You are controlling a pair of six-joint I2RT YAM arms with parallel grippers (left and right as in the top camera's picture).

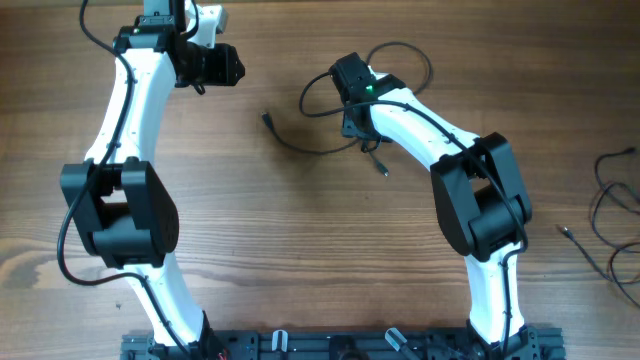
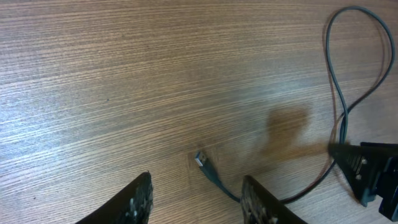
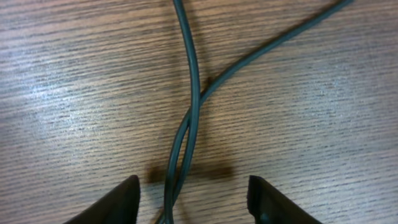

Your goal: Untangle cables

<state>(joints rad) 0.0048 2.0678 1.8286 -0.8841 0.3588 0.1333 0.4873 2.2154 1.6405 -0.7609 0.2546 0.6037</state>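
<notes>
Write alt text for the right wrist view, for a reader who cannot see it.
Two stretches of one thin dark cable cross on a wood-grain table and run down side by side between the right gripper. Its two black fingertips stand apart at the bottom edge, one on each side of the cable.

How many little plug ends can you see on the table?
3. The left plug lies alone at top centre, the middle plug beside the right arm, the far plug near the table's right edge. More may hide under the arm.
</notes>
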